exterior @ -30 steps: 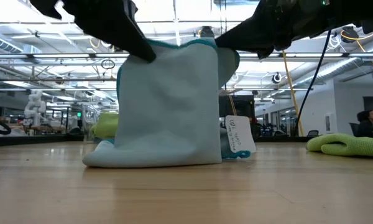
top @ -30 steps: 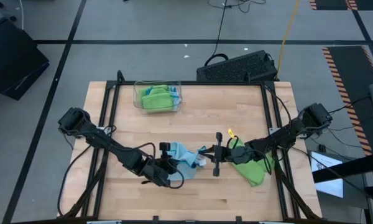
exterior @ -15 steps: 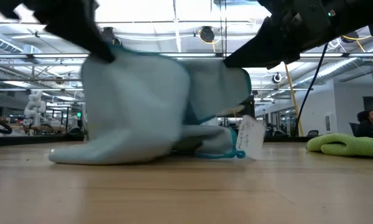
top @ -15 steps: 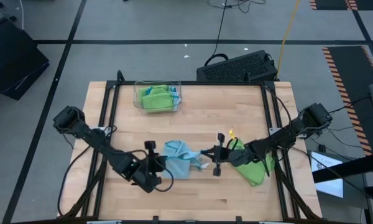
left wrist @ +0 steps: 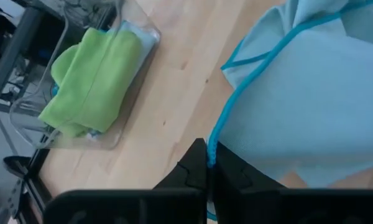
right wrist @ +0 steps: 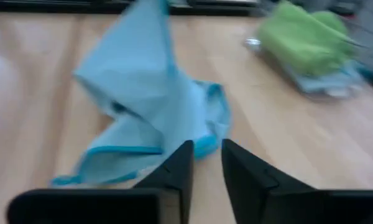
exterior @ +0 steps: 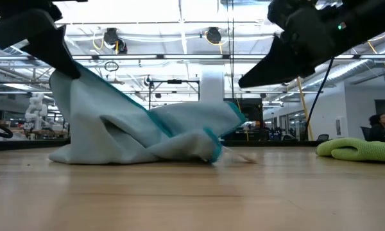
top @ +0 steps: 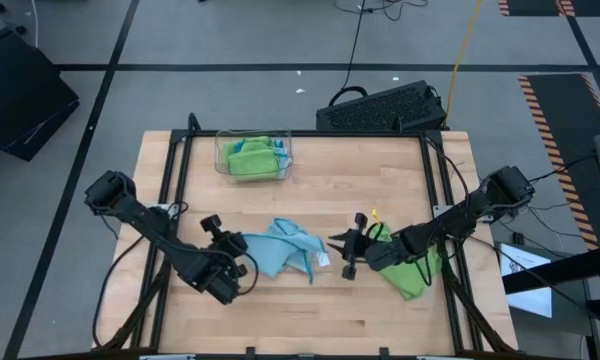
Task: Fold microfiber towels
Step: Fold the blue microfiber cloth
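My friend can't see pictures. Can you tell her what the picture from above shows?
The left pincer holds one edge of a light blue towel lying crumpled mid-table. The right pincer has its fingers apart beside it, over a green towel. A clear tray holds more towels.

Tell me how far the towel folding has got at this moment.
Done: folded towels sit in the clear tray. In hand: the left pincer is shut on a corner of the rumpled light blue towel, lifting it off the table; the right pincer stands open beside it. Left: that fold, plus the green towel under the right arm.
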